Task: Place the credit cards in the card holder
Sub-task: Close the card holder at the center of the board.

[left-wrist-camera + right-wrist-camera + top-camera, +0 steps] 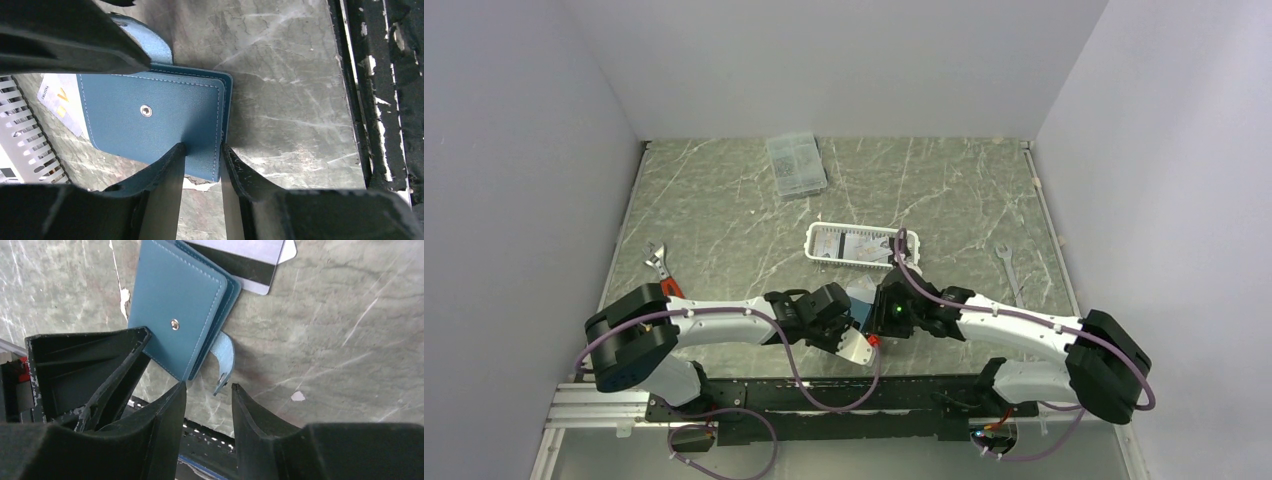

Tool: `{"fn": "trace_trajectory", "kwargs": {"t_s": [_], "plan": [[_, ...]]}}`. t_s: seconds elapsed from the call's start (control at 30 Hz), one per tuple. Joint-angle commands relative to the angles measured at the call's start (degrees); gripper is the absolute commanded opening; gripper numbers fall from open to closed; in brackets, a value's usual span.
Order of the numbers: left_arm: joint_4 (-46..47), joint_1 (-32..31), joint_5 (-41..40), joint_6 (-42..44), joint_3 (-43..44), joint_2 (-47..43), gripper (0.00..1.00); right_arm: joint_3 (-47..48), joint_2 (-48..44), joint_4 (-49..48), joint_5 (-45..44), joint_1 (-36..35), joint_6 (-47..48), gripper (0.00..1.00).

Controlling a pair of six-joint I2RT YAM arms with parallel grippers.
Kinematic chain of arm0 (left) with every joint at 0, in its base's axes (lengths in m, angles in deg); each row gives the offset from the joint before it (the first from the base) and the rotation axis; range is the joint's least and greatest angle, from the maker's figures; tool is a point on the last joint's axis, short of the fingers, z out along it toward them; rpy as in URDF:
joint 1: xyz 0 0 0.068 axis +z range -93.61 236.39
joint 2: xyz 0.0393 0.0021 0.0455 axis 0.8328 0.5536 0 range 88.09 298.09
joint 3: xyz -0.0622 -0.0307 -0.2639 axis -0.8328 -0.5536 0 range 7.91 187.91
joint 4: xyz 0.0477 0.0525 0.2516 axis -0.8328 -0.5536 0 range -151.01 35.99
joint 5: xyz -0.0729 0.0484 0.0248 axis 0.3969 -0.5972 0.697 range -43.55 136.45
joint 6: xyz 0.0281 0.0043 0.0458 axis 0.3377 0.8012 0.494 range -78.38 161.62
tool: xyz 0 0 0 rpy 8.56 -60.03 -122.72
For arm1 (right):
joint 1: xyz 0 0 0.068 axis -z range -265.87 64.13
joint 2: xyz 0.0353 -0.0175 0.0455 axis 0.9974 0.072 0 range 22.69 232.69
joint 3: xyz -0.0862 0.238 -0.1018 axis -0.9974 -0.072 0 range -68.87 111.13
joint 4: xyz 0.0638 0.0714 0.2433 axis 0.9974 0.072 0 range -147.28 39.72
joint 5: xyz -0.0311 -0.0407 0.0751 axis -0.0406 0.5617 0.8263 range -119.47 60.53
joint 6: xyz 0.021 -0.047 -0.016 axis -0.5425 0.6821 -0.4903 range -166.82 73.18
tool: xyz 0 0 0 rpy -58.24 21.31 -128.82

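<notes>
Left claw (202, 150) is still part open at the holder (160, 115), closing around one corner of its folded edge. Right claw (208, 387) is slack with nothing in it, jaws moving just short of the loose strap (223, 357). Holder sits folded shut between the two arms near the table's front, with a striped card (250, 267) poking out past its far end. Can't tell if the holder rests on the table (290, 75) or is lifted. Risks, my read: the coming corner pinch looks shallow, so a tug on the strap could swing the holder or pull it free. Strap is small and floppy, easy to miss. Claws are crowded, fingers could clash. Room: rail (360, 100) close on the near side, basket (25, 135) close on the far side, bare marble either side of the basket.
</notes>
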Motion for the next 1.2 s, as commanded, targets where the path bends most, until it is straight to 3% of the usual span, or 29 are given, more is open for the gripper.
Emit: {"fn": "trace_trajectory", "kwargs": {"t_s": [0.0,0.33,0.5,0.8,1.17], "plan": [[0.0,-0.3,-1.5,-2.0,0.6,1.7,0.36,1.5,-0.5,1.4,-0.6,-1.2,-2.2,0.38],[0.8,-0.3,-2.3,-2.0,0.3,1.1,0.36,0.6,-3.9,3.8,-3.1,-1.5,-3.5,0.10],[0.5,-0.3,-1.9,-2.5,0.6,1.1,0.36,0.8,-2.6,3.2,-3.0,-1.4,-3.2,0.03],[0.9,-0.3,-1.7,-2.7,0.3,1.1,0.34,2.3,-1.9,7.9,-4.4,-1.6,-3.1,0.00],[0.9,-0.2,-1.4,-2.8,0.3,1.2,0.33,5.2,-4.2,3.7,-7.2,-3.4,-0.7,0.00]]}}
